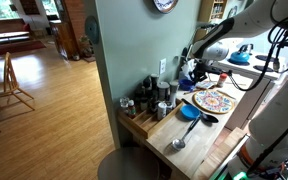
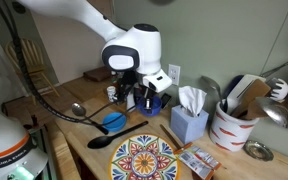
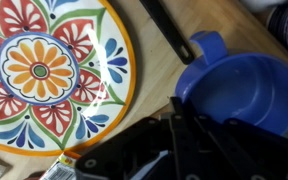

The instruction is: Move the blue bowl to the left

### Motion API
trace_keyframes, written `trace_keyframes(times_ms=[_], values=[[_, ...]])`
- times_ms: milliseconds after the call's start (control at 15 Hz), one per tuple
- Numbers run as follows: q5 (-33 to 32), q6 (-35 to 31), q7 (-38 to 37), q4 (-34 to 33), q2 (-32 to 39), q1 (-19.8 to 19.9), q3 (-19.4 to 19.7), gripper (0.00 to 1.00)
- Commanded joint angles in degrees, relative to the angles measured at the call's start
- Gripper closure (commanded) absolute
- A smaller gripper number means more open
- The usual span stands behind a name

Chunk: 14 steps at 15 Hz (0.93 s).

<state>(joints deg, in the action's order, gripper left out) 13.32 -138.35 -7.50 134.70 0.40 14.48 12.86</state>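
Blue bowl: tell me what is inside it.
In the wrist view the blue bowl shows only bare blue surface inside, no contents. The jaws cover its near edge, so that part cannot be seen.

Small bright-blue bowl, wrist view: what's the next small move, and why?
Probably a slight lift before carrying it sideways. The gripper is shut at the near rim of the small bright-blue bowl, though a firm pinch can't be confirmed. The large multicoloured patterned plate and a black utensil handle lie close to the bowl, so dragging could bump them.
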Motion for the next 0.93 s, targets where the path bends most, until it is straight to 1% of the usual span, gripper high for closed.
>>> trace_keyframes(times_ms=[0,133,333,533,667,733,800,867], values=[[-4.17,2.50,7.63,6.92,-7.49,0.55,1.26,0.99],[-5.69,2.95,12.14,9.99,-10.85,0.60,1.68,0.99],[-6.33,2.66,18.99,14.58,-16.30,0.01,2.07,0.99],[-6.04,2.05,22.30,18.96,-21.77,-1.16,1.64,0.99],[-5.74,1.24,24.35,22.69,-26.59,-2.75,0.94,0.99],[-5.87,1.80,26.35,24.28,-29.00,-3.86,0.72,0.99],[-6.39,1.35,27.23,25.65,-30.94,-4.85,0.06,0.99],[-6.47,2.28,28.01,26.55,-32.78,-6.26,-0.65,0.99]])
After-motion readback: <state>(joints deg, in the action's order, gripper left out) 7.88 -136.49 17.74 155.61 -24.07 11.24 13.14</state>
